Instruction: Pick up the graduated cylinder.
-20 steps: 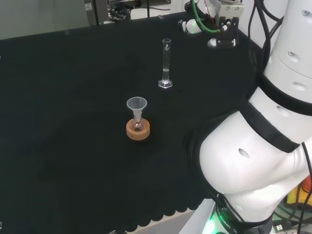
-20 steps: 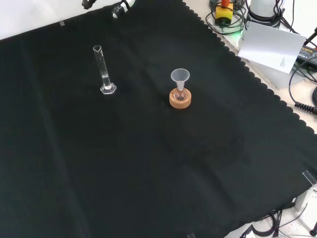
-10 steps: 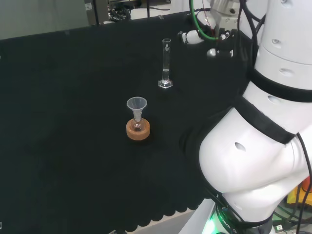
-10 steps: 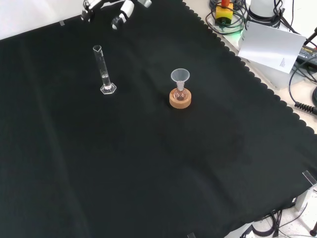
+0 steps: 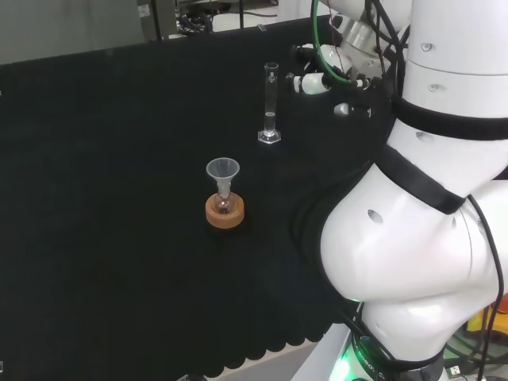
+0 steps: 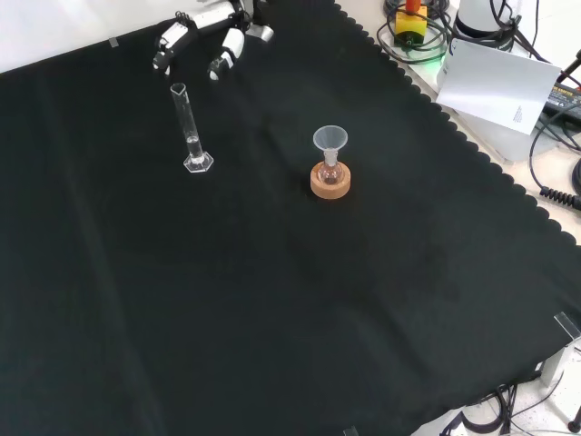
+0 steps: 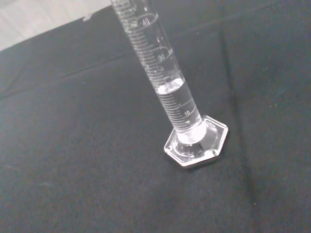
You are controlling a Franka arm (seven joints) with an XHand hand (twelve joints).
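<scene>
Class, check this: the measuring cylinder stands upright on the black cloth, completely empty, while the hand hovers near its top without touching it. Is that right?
One thing is wrong: the cylinder is not empty. The wrist view shows clear liquid in its lower part. The rest holds: it stands upright on the black cloth, and the hand hovers near its top without touching it.

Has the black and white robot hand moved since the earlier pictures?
Yes. In the front view the hand has come down from the top edge toward the clear graduated cylinder, which stands in place.

we see the clear graduated cylinder point(image 7: 170, 92) upright on its hexagonal foot on the surface point(image 6: 272, 318), holding a little clear liquid.
</scene>
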